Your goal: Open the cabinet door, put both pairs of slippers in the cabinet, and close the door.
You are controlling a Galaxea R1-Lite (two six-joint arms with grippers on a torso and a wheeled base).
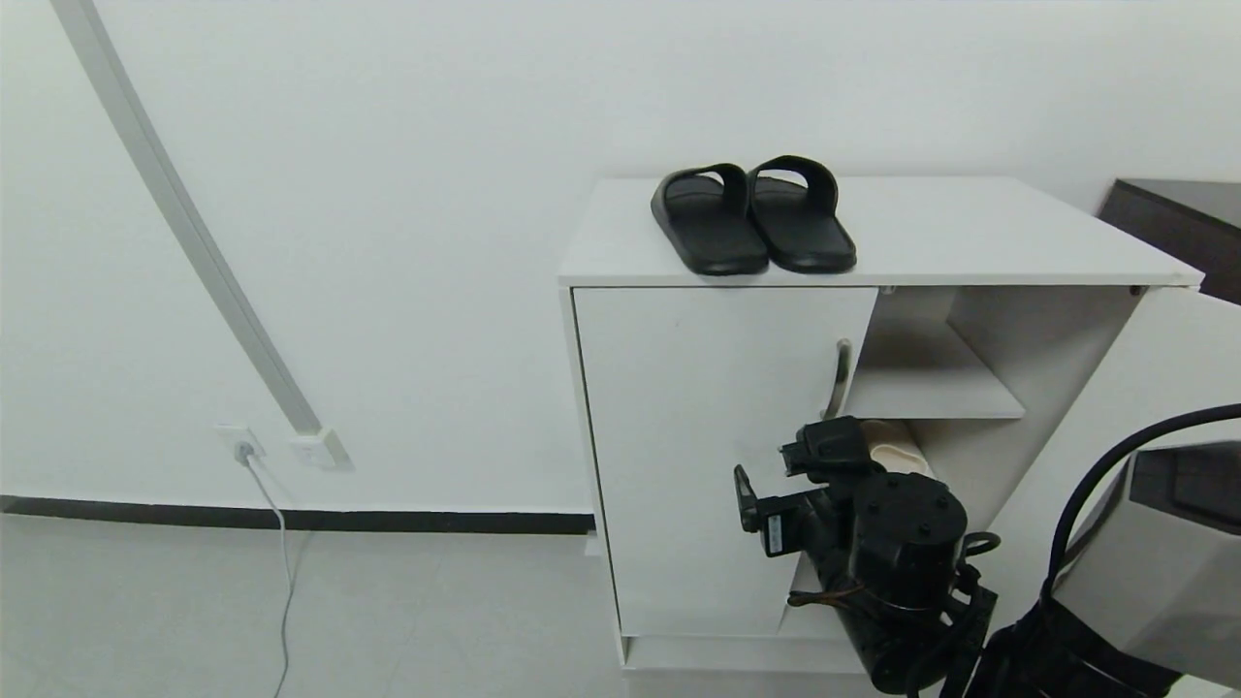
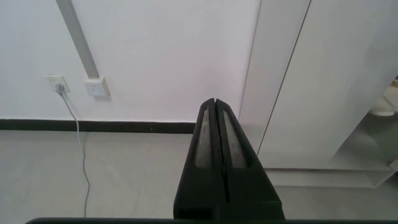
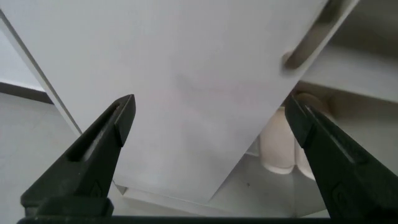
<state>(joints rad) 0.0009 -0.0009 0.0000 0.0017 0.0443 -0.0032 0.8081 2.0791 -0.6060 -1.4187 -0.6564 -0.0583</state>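
Pale slippers [image 3: 277,146] — seemingly inside cabinet [image 1: 970,228]

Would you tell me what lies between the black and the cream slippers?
Head view: the cabinet's top panel and an inner shelf lie between black slippers above and cream slippers below.

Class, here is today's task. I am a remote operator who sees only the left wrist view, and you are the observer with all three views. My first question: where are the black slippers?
Observer: The black slippers lie side by side on top of the cabinet.
Operator: And the second pair?
Observer: The pale slippers stand inside the cabinet, under its shelf.
Operator: What is the right gripper doing?
Observer: The right gripper is open, in front of the closed left door, near its handle.
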